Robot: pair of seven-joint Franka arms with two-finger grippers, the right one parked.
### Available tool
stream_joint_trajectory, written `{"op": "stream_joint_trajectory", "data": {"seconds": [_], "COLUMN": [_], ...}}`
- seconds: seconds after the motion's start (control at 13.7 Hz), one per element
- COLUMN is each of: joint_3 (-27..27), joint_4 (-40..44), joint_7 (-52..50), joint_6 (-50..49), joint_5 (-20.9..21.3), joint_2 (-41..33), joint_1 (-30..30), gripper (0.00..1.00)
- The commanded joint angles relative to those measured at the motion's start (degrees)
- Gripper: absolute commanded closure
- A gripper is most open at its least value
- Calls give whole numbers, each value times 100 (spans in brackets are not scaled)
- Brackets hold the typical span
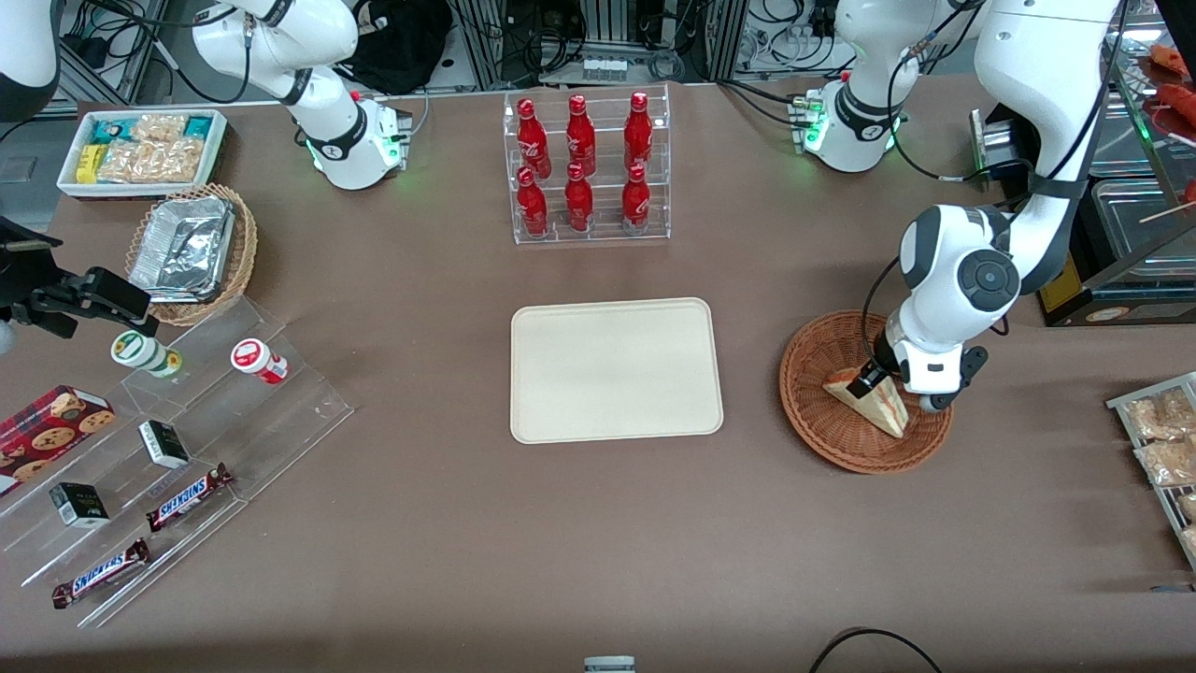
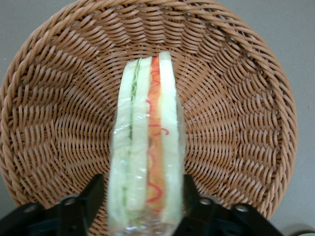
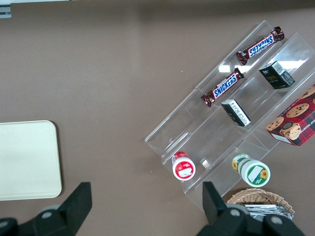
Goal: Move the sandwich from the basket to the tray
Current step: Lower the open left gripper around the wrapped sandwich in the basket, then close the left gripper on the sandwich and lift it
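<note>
- Gripping the sandwich (image 2: 146, 147) with my gripper (image 2: 142, 196), fingers (image 2: 93, 196) pressed against its two outer bread faces at the wide end.
- Sandwich stands on edge between my fingers; its wrapped layers of cream bread, green and red-orange filling face my wrist camera.
- Sandwich sits inside the basket (image 1: 822, 411), directly under me; in the front view its tip points out from my gripper toward the camera-side rim.
- Tray (image 1: 616, 369) lies flat on the table (image 1: 561, 542), well apart from my gripper, toward the parked arm's end.
</note>
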Motion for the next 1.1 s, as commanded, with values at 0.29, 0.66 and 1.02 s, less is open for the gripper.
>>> {"op": "stream_joint_trajectory", "data": {"seconds": [0.29, 0.66, 1.02], "joint_3": [-8, -105, -105], "joint_4": [954, 2396, 2635], "joint_7": [-109, -144, -276], "joint_6": [-1249, -3247, -3345], "joint_5": [39, 83, 670], "joint_2": [-147, -165, 141], "joint_1": [-16, -936, -2246], "gripper": [96, 95, 93]}}
